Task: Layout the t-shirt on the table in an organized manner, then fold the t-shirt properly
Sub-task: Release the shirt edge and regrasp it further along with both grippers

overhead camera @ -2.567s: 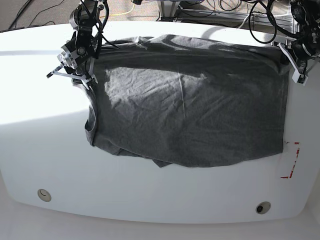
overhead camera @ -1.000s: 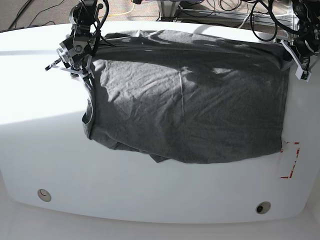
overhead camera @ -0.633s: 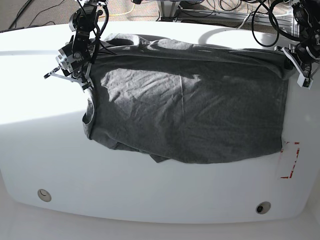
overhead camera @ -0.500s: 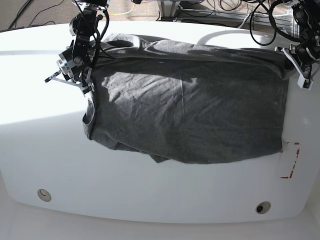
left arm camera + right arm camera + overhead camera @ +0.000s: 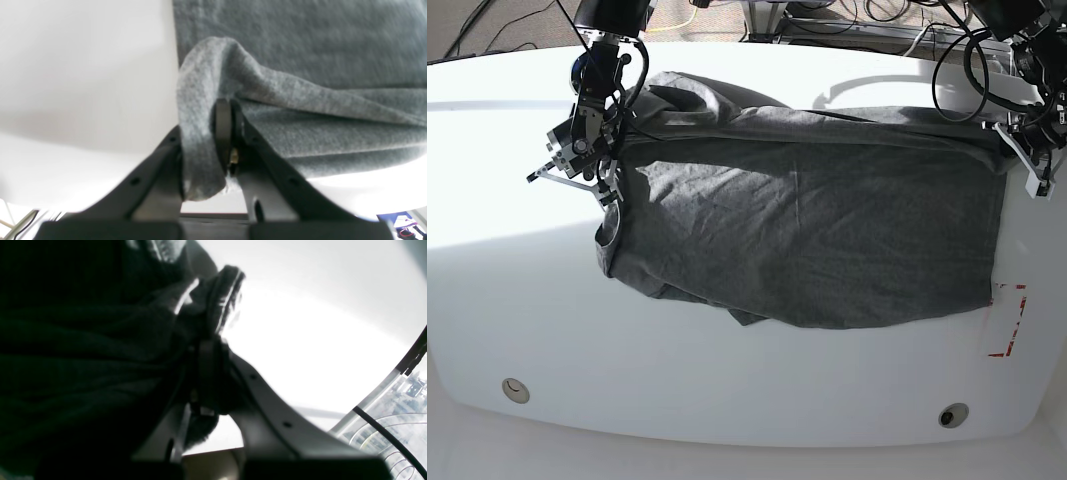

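Observation:
The dark heather-grey t-shirt (image 5: 807, 235) lies spread across the white table (image 5: 517, 290), its far edge bunched and rumpled near the back left. My left gripper (image 5: 1017, 150) is shut on the shirt's right far corner; in the left wrist view a fold of the grey cloth (image 5: 200, 133) is pinched in the left gripper (image 5: 230, 140). My right gripper (image 5: 605, 170) is shut on the shirt's left edge; in the right wrist view the dark cloth (image 5: 100, 340) is clamped in the right gripper (image 5: 203, 373).
A red-tape mark (image 5: 1009, 320) sits just right of the shirt's near right corner. Two round grommet holes (image 5: 515, 389) (image 5: 952, 414) lie near the front edge. Cables and a metal frame (image 5: 867, 25) run behind the table's back edge.
Both grippers have come down and toward the front with the shirt's far edge. The raised back part of the cloth has dropped flatter onto the table, leaving a rumpled fold at the back left.

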Controlling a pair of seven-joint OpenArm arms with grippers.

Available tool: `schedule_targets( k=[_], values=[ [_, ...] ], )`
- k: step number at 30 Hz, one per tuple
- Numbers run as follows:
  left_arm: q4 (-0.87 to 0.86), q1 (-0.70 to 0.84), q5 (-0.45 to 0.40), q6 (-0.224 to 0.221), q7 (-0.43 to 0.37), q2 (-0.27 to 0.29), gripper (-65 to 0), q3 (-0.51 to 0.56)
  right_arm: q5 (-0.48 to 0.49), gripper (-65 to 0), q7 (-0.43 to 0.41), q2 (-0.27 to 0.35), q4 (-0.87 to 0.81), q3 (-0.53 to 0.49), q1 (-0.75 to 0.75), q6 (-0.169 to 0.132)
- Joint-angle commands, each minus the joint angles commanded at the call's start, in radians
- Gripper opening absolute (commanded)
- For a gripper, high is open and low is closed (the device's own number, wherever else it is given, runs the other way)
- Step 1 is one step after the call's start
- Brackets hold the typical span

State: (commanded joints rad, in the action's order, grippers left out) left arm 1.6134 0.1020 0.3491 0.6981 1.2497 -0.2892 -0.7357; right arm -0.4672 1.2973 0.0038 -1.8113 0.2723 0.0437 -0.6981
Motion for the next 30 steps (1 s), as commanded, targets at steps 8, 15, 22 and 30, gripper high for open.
schedule_targets(
  k=[8, 15, 22, 30],
  values=[
    [-0.017, -0.041, -0.005, 0.0, -0.002, 0.0, -34.6, 0.002, 0.002, -19.8, -0.041, -0.003, 0.0, 0.0, 0.0, 0.0],
    [-0.011, -0.086, 0.0, 0.0, 0.002, 0.0, -29.0, 0.002, 0.023, -8.1, -0.037, -0.012, -0.129, 0.0, 0.0, 0.0],
    [0.034, -0.144, 0.002, 0.0, 0.0, 0.0, -29.0, -0.002, 0.164, -8.1, 0.025, -0.04, -0.215, 0.002, 0.048, 0.0],
    [0.157, -0.164, 0.003, 0.0, -0.023, 0.003, -29.0, -0.003, 0.456, -8.1, 0.011, -0.028, -0.215, 0.035, 0.149, 0.0]
  ],
)
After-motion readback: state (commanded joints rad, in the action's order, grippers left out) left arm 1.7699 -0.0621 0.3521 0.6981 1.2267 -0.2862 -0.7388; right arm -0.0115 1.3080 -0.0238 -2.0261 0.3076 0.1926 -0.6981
